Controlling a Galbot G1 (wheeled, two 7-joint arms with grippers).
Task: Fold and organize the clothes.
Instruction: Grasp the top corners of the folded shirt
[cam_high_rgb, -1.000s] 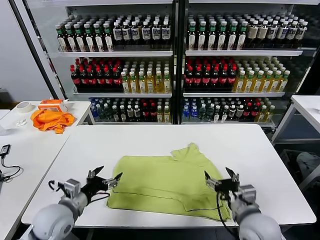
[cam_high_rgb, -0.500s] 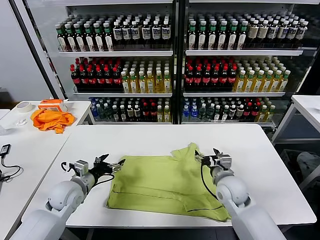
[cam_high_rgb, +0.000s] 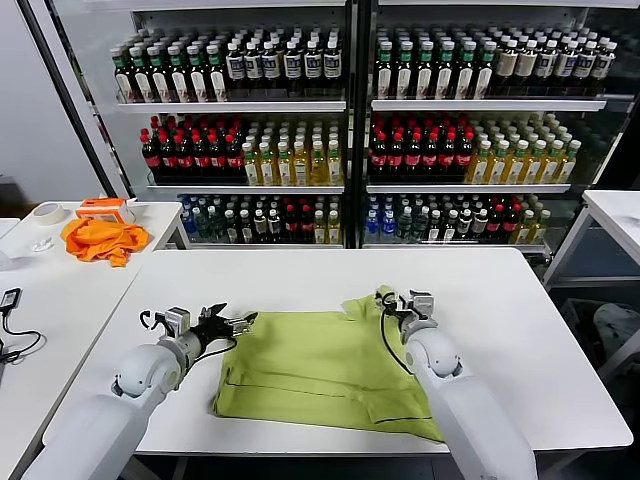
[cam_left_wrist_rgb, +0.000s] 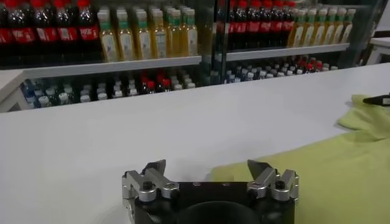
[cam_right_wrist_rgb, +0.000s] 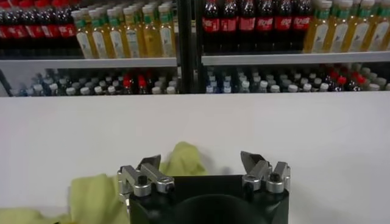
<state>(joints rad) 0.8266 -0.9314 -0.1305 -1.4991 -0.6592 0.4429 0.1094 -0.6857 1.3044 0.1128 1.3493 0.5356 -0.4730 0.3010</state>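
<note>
The lime-green T-shirt (cam_high_rgb: 320, 375) lies partly folded yet rumpled on the white bench (cam_high_rgb: 520, 320), so most folding seems left, with the left end effector (cam_high_rgb: 232, 324) and right end effector (cam_high_rgb: 397, 303) both released at its far corners.

We cannot see the near right part of the lime-green T-shirt (cam_high_rgb: 320, 370) in the head view; the right arm (cam_high_rgb: 450, 400) covers it. Its white print shows in no view. Bottle labels on the shelves (cam_high_rgb: 340, 105) are too small for us to read in the head view. Both wrist views cut off the gripper bodies at the frame edge.
</note>
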